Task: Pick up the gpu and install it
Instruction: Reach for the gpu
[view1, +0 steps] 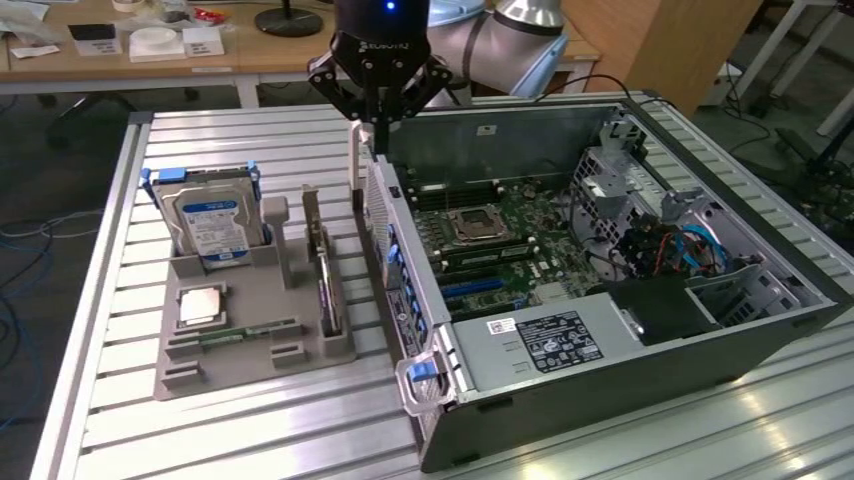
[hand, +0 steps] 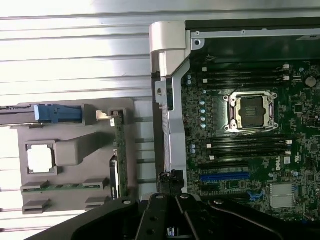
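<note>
Standing on edge in the grey plastic holder (view1: 240, 350), the thin, flat gpu (view1: 324, 280) shows a dark face and a brownish board edge. Ribbed aluminium surface (view1: 240, 430) below, cluttered wooden desk (view1: 200, 55) far behind. The black hand (view1: 378, 135) is closed, hovering over the open black computer case's (view1: 747, 330) far-left corner. The card sits nearer, toward the exterior view's left, well apart from it.

Exterior view: set high, beyond the near edge of the slatted table (view1: 240, 440), facing down at a slant toward the far desks, at middle distance, with the whole open computer case (view1: 641, 390) taken in.

Wrist view: close, from just behind the gripper (hand: 169, 200), facing straight down over the case wall beside the grey parts holder (view1: 254, 350).

Shared by both: holder, that wall, motherboard (view1: 527, 200) with CPU socket (view1: 477, 225).
</note>
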